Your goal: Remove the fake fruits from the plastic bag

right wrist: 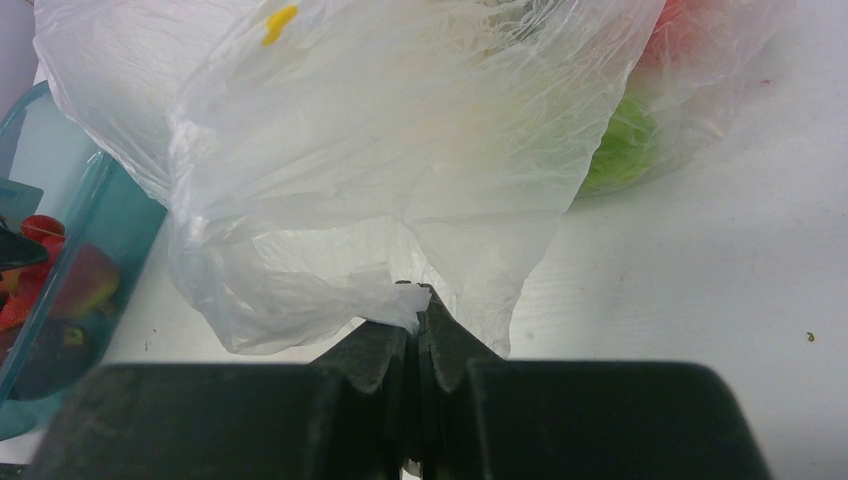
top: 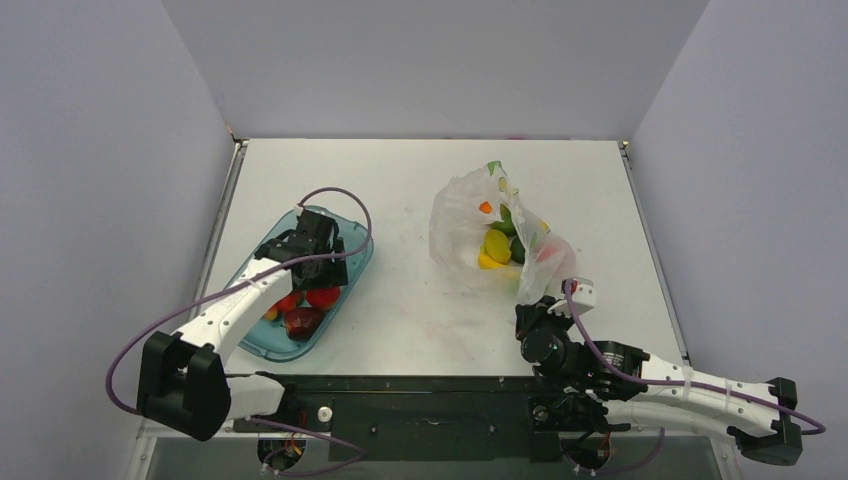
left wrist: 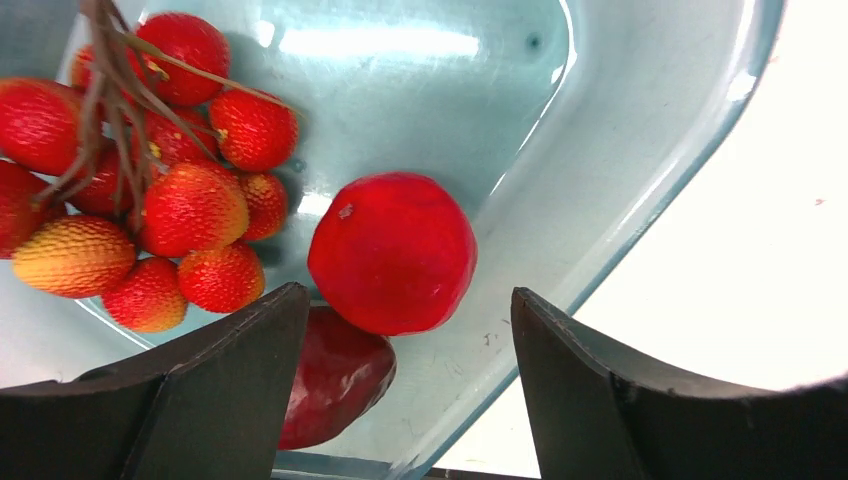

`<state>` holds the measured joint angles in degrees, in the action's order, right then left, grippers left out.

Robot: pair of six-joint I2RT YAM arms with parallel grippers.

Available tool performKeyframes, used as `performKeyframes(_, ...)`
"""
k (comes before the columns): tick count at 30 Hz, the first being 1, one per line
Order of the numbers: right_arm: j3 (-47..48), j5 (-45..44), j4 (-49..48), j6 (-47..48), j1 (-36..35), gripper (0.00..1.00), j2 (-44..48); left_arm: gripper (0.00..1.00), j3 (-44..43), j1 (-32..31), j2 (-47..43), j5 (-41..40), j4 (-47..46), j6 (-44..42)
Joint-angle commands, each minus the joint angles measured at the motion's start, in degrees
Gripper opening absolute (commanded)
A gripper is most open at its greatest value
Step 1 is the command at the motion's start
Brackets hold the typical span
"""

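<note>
At the left of the bench (top: 420,310) sits a teal tray (left wrist: 420,90), and the left pincer (left wrist: 403,300) hangs over it with its jaws spread wide and nothing between them. Inside the tray a red apple (left wrist: 392,252) lies against a dark red fruit (left wrist: 335,375), which is partly hidden behind one finger. A cluster of red berries (left wrist: 170,190) on brown stems lies just beside them.

Right of centre the plastic bag (top: 465,215) lies crumpled on the bench, well apart from the tray. A yellow fruit (top: 496,245) and green pieces (top: 508,222) show through its skin, with a reddish shape near its lower right edge.

At the bag's near corner, the right pincer (right wrist: 418,320) is clamped tight on a bunched fold of the plastic bag.
</note>
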<state>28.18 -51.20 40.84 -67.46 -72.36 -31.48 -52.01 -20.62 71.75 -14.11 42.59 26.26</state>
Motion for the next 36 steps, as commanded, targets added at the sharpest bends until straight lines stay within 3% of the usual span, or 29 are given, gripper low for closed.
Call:
performKeyframes(1,2.24,-1.89,-0.01,0.9,0.29,0.0,0.99,0.71,-5.92,1.01,-5.02,-1.25,2.74,-1.49)
performKeyframes(4,2.29,-2.03,0.22,0.98,0.29,0.0,1.58,0.72,-7.91,1.02,-9.46,1.4,1.27,-2.73)
performKeyframes(7,2.23,-2.35,0.35,1.14,0.31,0.0,2.05,0.71,-7.64,0.98,-14.61,15.67,-6.0,-0.51)
performKeyframes(8,2.23,-2.4,0.37,1.2,0.3,0.0,2.26,0.7,-5.84,0.9,-15.49,23.95,-8.56,0.99)
performKeyframes(10,2.31,-2.41,0.39,1.42,0.29,0.0,2.67,0.68,-1.24,0.18,-17.35,36.11,-19.87,7.54)
performKeyframes(13,2.36,-2.44,0.38,1.79,0.3,0.0,3.19,0.67,4.23,-4.95,-16.43,44.0,-41.61,18.53)
performKeyframes(15,2.54,-2.23,0.38,2.12,0.34,0.0,3.31,0.66,3.84,-12.3,-12.76,43.45,-45.69,18.11)
performKeyframes(18,2.81,-1.91,0.41,2.52,0.3,0.0,3.88,0.65,-2.09,-25.32,-4.84,36.15,-44.77,14.0)
performKeyframes(20,2.86,-1.6,0.47,2.75,0.24,0.0,4.49,0.64,-5.63,-28.87,-0.1,32.89,-44.66,12.47)
performKeyframes(27,2.68,0.08,1.55,2.68,0.23,0.0,7.19,0.54,-19.23,-33.86,16.66,31.84,-45.16,10.52)
performKeyframes(36,2.82,1.41,2.38,3.02,-0.02,0.0,9.29,0.42,-35.69,-34.06,33.39,22.87,-33.5,7.63)
